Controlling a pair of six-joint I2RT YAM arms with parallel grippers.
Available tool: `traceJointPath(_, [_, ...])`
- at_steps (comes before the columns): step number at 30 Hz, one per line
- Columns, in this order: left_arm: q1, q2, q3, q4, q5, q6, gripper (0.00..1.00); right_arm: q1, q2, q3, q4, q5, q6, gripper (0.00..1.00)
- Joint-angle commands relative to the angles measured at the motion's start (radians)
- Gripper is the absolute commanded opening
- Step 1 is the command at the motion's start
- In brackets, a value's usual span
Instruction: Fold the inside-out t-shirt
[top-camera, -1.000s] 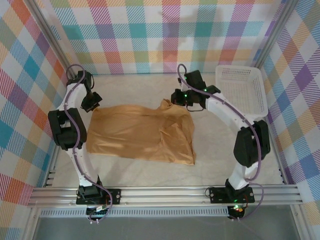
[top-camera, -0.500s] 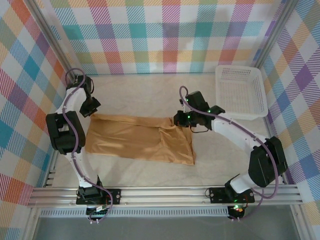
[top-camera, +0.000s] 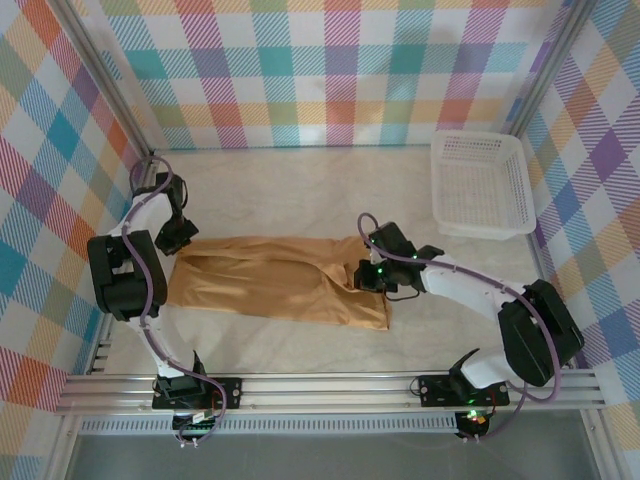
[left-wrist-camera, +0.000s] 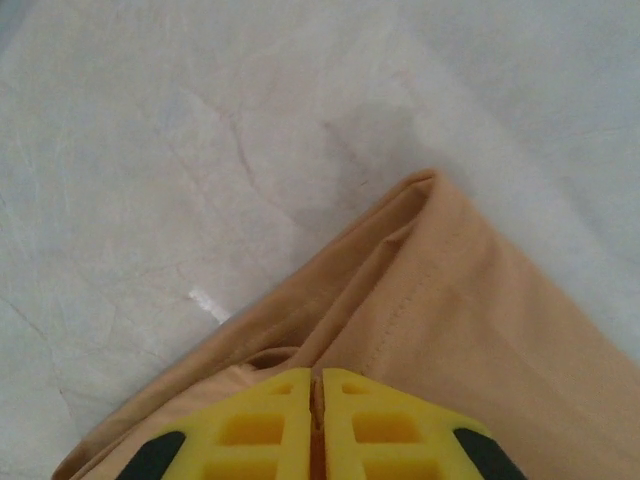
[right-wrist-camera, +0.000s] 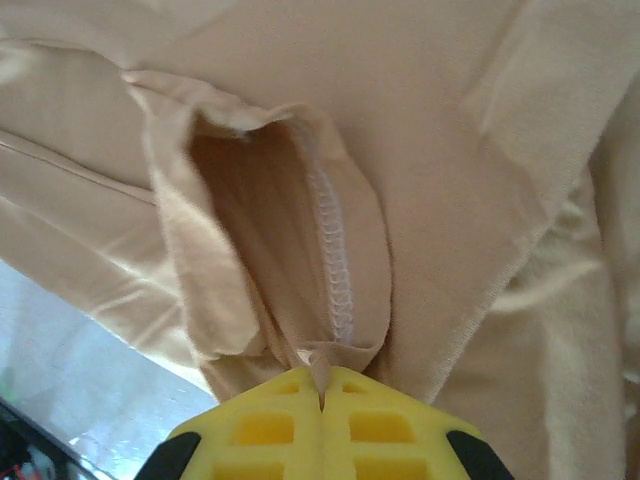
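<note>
T-shirt (top-camera: 270, 282): laid in a long band across the table's (top-camera: 300, 190) middle.
Left tool (left-wrist-camera: 318, 400): closed on its left edge.
Right tool (right-wrist-camera: 322, 385): clamped on a stitched hem, right end.
Handling: soft, limp, light; best gripped at hems.

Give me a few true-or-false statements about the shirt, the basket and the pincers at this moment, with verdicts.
1. The tan soft-fabric t-shirt lies on the table, outside the white plastic mesh basket. True.
2. The right pincer is open above the t-shirt. False: it is shut on a fold of it.
3. The basket stands at the table's near left corner. False: far right corner.
4. The left pincer is at the t-shirt's left end. True.
</note>
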Motion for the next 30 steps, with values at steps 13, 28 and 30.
traceJointPath(13, [-0.135, -0.144, 0.012, 0.096, 0.027, -0.068, 0.55, 0.049, -0.012, 0.102, -0.073, 0.074, -0.072, 0.43])
traceJointPath(28, [-0.164, -0.115, -0.082, 0.140, 0.168, -0.084, 0.54, 0.083, 0.298, 0.288, -0.079, 0.073, -0.104, 0.56])
traceJointPath(30, [-0.163, -0.111, -0.078, 0.140, 0.176, -0.084, 0.54, 0.090, 0.308, 0.285, -0.055, 0.054, -0.084, 0.47])
